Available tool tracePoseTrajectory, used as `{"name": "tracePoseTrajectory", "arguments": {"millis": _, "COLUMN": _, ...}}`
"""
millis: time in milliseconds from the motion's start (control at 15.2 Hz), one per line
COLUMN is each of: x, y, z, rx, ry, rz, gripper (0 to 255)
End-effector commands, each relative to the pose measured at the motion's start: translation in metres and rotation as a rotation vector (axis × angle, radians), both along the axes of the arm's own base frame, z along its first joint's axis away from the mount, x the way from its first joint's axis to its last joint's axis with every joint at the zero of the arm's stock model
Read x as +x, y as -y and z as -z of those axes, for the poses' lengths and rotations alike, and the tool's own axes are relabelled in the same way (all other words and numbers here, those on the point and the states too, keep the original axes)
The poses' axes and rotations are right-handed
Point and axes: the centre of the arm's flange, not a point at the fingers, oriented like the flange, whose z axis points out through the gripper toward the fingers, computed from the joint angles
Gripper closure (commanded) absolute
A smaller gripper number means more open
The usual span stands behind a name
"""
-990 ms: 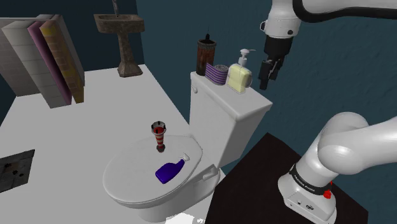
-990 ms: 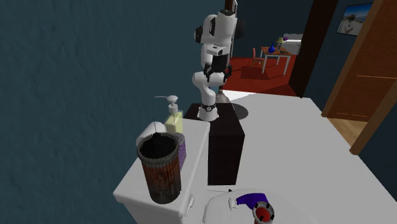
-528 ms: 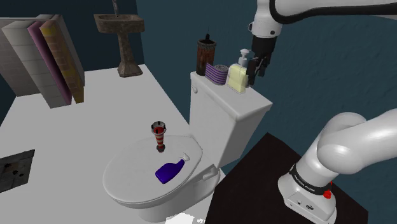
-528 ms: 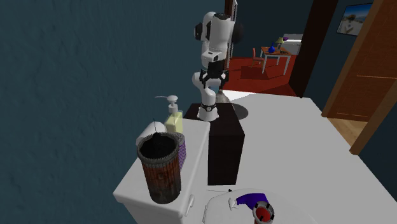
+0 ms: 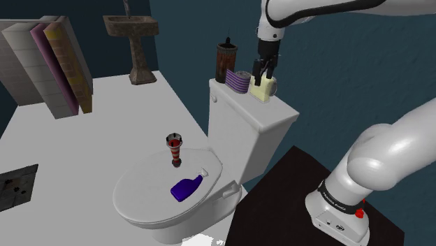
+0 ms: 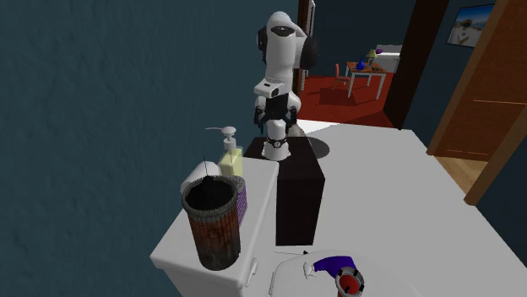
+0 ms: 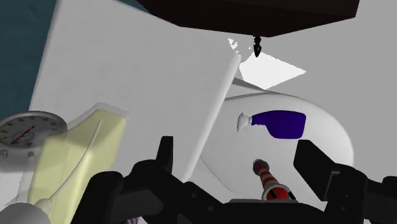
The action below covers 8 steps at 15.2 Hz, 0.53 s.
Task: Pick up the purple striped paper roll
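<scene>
The purple striped paper roll [image 5: 240, 82] lies on the white toilet tank lid [image 5: 274, 115], between a dark rusty cup [image 5: 226, 63] and a pale yellow soap dispenser [image 5: 263, 87]. In the second exterior view the roll [image 6: 242, 202] peeks out behind the cup [image 6: 212, 224]. My gripper [image 5: 263, 74] hangs open just above the soap dispenser, a short way from the roll on the shoulder view's right. In the wrist view the gripper [image 7: 238, 160] has its fingers wide apart, with the soap dispenser [image 7: 70, 159] beside one finger and a sliver of purple [image 7: 132, 221] at the edge.
On the toilet's closed lid [image 5: 140, 199] below lie a blue bottle [image 5: 187, 186] and a small red-striped stand [image 5: 175, 150]. A round dial [image 7: 19, 130] shows past the dispenser. A pedestal sink [image 5: 133, 42] and leaning panels [image 5: 59, 66] stand farther off.
The gripper has swung to the shoulder view's left, from beyond the tank's end to above the soap dispenser, staying open.
</scene>
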Motion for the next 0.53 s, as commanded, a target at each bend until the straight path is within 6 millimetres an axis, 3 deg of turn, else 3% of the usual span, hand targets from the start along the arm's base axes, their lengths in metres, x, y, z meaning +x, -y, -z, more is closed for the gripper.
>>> {"name": "tracePoseTrajectory", "arguments": {"millis": 0, "x": 0.023, "y": 0.012, "z": 0.006, "rx": 0.005, "ry": 0.002, "rz": 0.002, "gripper": 0}}
{"name": "tracePoseTrajectory", "arguments": {"millis": 462, "x": 0.105, "y": 0.051, "z": 0.027, "rx": 0.023, "ry": 0.009, "rz": 0.010, "gripper": 0}}
